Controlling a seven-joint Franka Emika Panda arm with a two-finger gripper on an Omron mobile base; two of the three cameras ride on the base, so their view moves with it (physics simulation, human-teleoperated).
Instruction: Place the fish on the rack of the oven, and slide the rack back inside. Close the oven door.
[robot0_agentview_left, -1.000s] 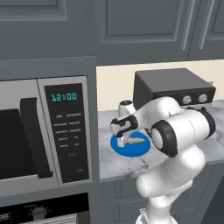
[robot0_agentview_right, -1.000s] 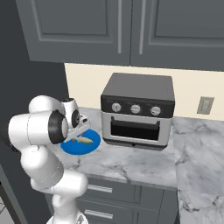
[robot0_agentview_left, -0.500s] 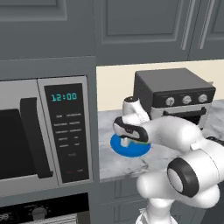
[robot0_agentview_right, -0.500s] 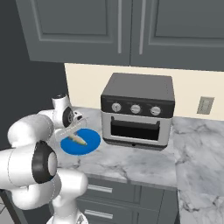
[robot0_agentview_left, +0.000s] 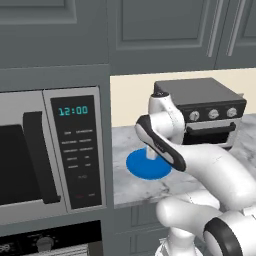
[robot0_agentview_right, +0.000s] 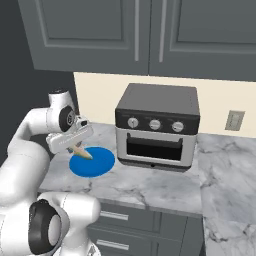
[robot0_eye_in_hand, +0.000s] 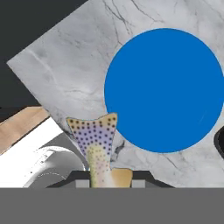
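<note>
My gripper (robot0_agentview_right: 76, 146) is shut on the fish (robot0_agentview_right: 81, 152), a small tan fish that hangs just above the left rim of the blue plate (robot0_agentview_right: 93, 163). In the hand view the fish (robot0_eye_in_hand: 95, 141) rises between the fingertips of the gripper (robot0_eye_in_hand: 107, 177), spotted tail fin up, over marble beside the bare plate (robot0_eye_in_hand: 166, 89). The plate (robot0_agentview_left: 145, 166) sits on the counter, partly behind my arm. The oven (robot0_agentview_left: 47, 242) shows as a black strip with a round knob at the bottom left, under the microwave. The rack's silvery bars show under the strip, and the oven door is out of view.
A microwave (robot0_agentview_left: 55, 150) with a lit clock fills the left. A black-and-silver toaster oven (robot0_agentview_right: 157, 127) stands on the marble counter (robot0_agentview_right: 150, 187) right of the plate. Grey cabinets hang above, drawers (robot0_agentview_right: 117, 220) sit below, and a wall outlet (robot0_agentview_right: 234, 120) is at the right.
The gripper closed on the fish and lifted it off the plate, which is now bare. The arm has swung and the hand has turned.
</note>
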